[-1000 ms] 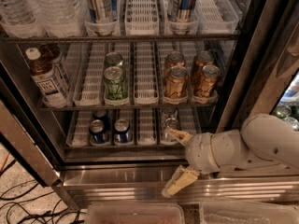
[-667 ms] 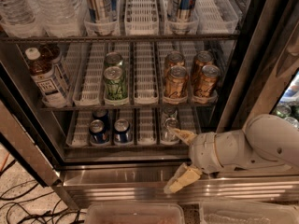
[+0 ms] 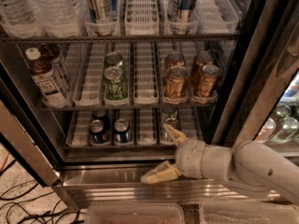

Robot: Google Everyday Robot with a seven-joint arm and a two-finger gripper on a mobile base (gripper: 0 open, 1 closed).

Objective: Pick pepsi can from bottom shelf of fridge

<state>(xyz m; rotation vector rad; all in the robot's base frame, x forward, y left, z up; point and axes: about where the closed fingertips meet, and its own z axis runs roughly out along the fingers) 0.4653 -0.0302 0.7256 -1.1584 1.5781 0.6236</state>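
Note:
The fridge stands open in front of me. On its bottom shelf two dark blue pepsi cans stand side by side at the left, with a third behind them. My gripper is open and empty. It hangs in front of the shelf's front rail, right of the pepsi cans and apart from them. Its upper finger lies in front of a clear silver-topped container; its lower finger hangs over the stainless steel base.
The middle rack holds a green can, gold-orange cans and a labelled bottle. Tall cans and water bottles stand on the top rack. Two clear plastic bins sit below. Cables lie on the floor at left.
My gripper has shifted a little to the left along the front of the bottom shelf, still open. The cans have not moved.

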